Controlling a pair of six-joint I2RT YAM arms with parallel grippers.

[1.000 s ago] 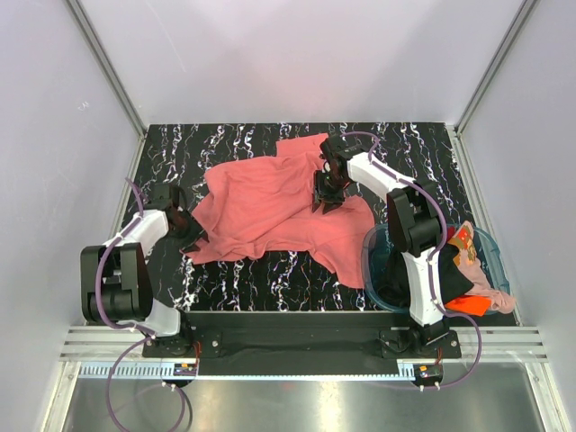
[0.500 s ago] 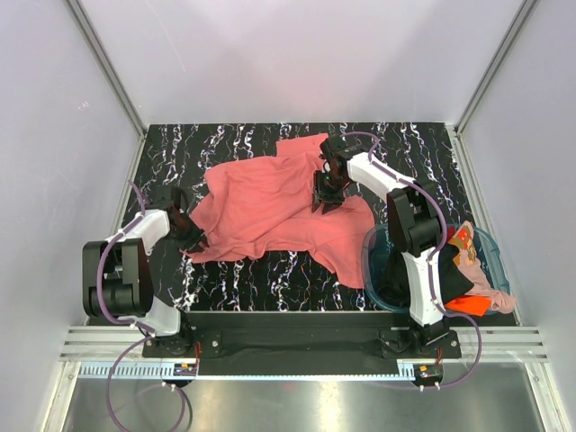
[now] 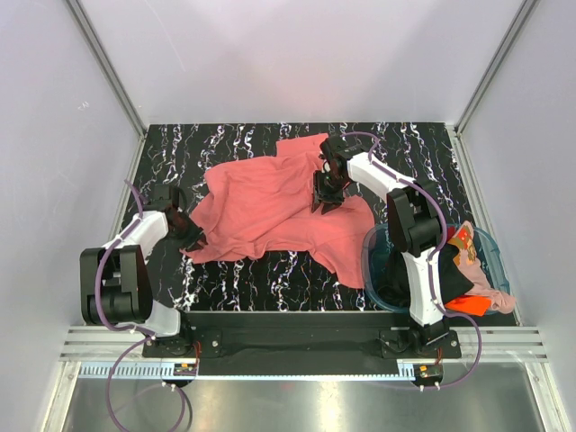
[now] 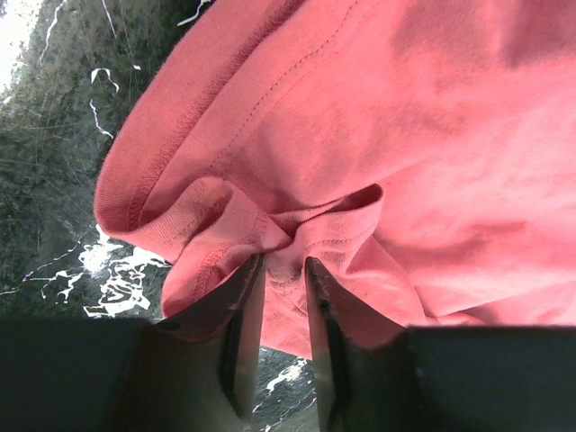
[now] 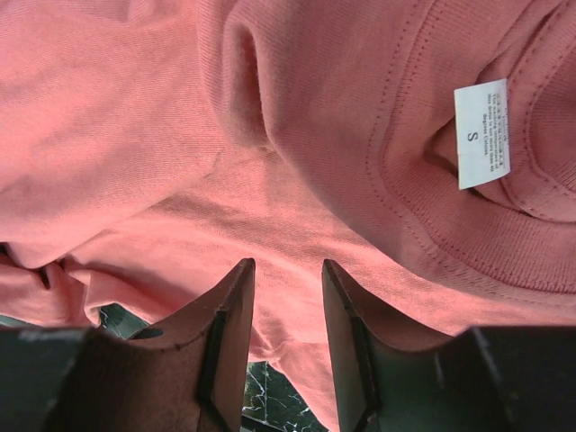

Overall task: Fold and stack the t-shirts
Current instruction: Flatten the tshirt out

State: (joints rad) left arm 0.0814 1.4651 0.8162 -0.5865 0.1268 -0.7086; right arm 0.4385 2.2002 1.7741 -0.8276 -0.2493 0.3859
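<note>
Jaws of the left gripper [image 4: 279, 270] are closing on a puckered bit of hem at the near-left corner of the salmon-red t-shirt [image 3: 261, 211]. On the right gripper [image 5: 286, 270] they stand partly apart with cloth lying between them, close to the collar and its size label [image 5: 481, 135]; I cannot tell whether that cloth is actually pinched.

By my reading the task is barely begun. The one shirt is spread, rumpled and unfolded, across the middle of the marbled table [image 3: 405, 153], its near-right corner reaching the teal basket [image 3: 500, 261]. No fold is made and no stack exists, so smoothing, folding and stacking all remain, and the basket has to be emptied too.

Count: one shirt on the table; one basket at the near right holding a heap showing black [image 3: 454, 277], orange [image 3: 468, 304] and pale pink [image 3: 490, 288] cloth, at least three pieces, exact number hidden; two arms, two grippers
</note>
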